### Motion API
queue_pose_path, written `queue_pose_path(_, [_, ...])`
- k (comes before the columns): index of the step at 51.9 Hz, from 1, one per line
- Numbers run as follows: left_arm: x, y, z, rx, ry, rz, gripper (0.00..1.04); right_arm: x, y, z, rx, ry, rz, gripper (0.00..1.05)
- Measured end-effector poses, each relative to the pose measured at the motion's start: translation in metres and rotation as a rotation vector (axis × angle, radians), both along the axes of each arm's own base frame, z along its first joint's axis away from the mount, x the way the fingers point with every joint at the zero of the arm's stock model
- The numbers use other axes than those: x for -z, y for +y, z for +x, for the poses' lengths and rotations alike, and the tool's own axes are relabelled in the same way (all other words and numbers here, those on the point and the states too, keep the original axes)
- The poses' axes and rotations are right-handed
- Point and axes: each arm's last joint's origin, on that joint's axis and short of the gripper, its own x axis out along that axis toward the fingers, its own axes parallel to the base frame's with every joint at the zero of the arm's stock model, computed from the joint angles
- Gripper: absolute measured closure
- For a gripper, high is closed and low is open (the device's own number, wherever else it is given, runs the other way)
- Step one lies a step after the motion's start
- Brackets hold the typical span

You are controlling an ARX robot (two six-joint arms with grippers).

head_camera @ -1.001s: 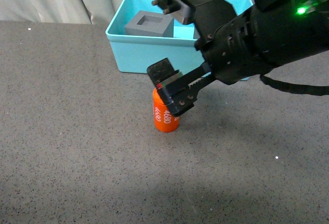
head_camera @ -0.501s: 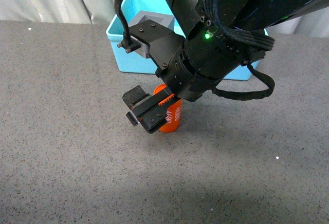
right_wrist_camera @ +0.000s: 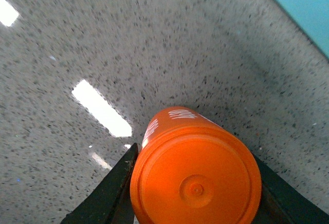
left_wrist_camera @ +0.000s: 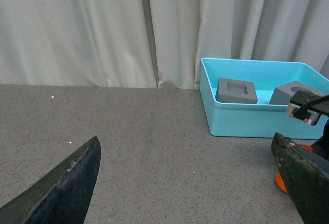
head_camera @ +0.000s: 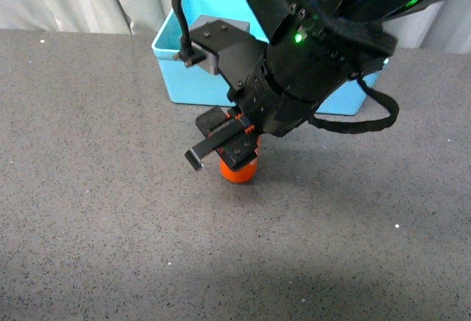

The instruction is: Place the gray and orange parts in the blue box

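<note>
Reaching down at a slant, the right gripper (head_camera: 227, 144) brackets the upright orange cylinder (head_camera: 239, 172), a jaw each side, whether clamped yet unclear.

The front view looks from high up on the robot, forward and down over the tabletop (head_camera: 88, 203) to the blue box (head_camera: 193, 85); the left wrist view sits low and far back, looking flat across to the curtain (left_wrist_camera: 77, 29); the right wrist view looks straight down, very near the orange cylinder (right_wrist_camera: 195, 178); all three views show that cylinder.
</note>
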Motion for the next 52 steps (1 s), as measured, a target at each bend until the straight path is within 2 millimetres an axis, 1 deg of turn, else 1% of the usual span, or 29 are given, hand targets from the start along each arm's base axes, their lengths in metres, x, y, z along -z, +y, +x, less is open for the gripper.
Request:
queue_pose_path(3, [0.000,0.000,0.000,0.000,0.000,0.000,0.07,-0.011,-0.003,0.001,0.005,-0.027,0.032,0.60])
queue_pose_path(4, [0.000,0.000,0.000,0.000,0.000,0.000,0.07,-0.017,-0.004,0.001,0.008,-0.046,0.050,0.60])
queue_pose_path(5, [0.000,0.000,0.000,0.000,0.000,0.000,0.07,-0.025,-0.006,0.002,0.013,-0.071,0.064,0.60])
queue_pose_path(6, [0.000,0.000,0.000,0.000,0.000,0.000,0.07,-0.038,-0.009,0.004,0.021,-0.119,0.085,0.60])
queue_pose_path(10, [0.000,0.000,0.000,0.000,0.000,0.000,0.07,-0.074,-0.020,0.009,0.051,-0.212,0.136,0.60])
queue_pose_path(11, [0.000,0.000,0.000,0.000,0.000,0.000,0.07,-0.087,-0.024,0.011,0.067,-0.247,0.147,0.60])
queue_pose_path(13, [0.000,0.000,0.000,0.000,0.000,0.000,0.07,-0.101,-0.029,0.017,0.087,-0.286,0.163,0.60])
queue_pose_path(16, [0.000,0.000,0.000,0.000,0.000,0.000,0.07,-0.117,-0.034,0.027,0.117,-0.331,0.182,0.60])
queue_pose_path(17, [0.000,0.000,0.000,0.000,0.000,0.000,0.07,-0.122,-0.036,0.033,0.136,-0.347,0.181,0.60])
queue_pose_path(18, [0.000,0.000,0.000,0.000,0.000,0.000,0.07,-0.124,-0.038,0.038,0.149,-0.355,0.175,0.60])
queue_pose_path(22, [0.000,0.000,0.000,0.000,0.000,0.000,0.07,-0.125,-0.040,0.052,0.180,-0.360,0.164,0.60])
queue_pose_path(26, [0.000,0.000,0.000,0.000,0.000,0.000,0.07,-0.120,-0.041,0.068,0.204,-0.348,0.148,0.60])
queue_pose_path(30, [0.000,0.000,0.000,0.000,0.000,0.000,0.07,-0.111,-0.038,0.083,0.219,-0.325,0.134,0.60])
queue_pose_path(40, [0.000,0.000,0.000,0.000,0.000,0.000,0.07,-0.077,-0.029,0.124,0.253,-0.229,0.093,0.60])
queue_pose_path(43, [0.000,0.000,0.000,0.000,0.000,0.000,0.07,-0.071,-0.025,0.131,0.255,-0.209,0.088,0.60])
queue_pose_path(52, [0.000,0.000,0.000,0.000,0.000,0.000,0.07,-0.057,-0.021,0.142,0.266,-0.162,0.055,0.60])
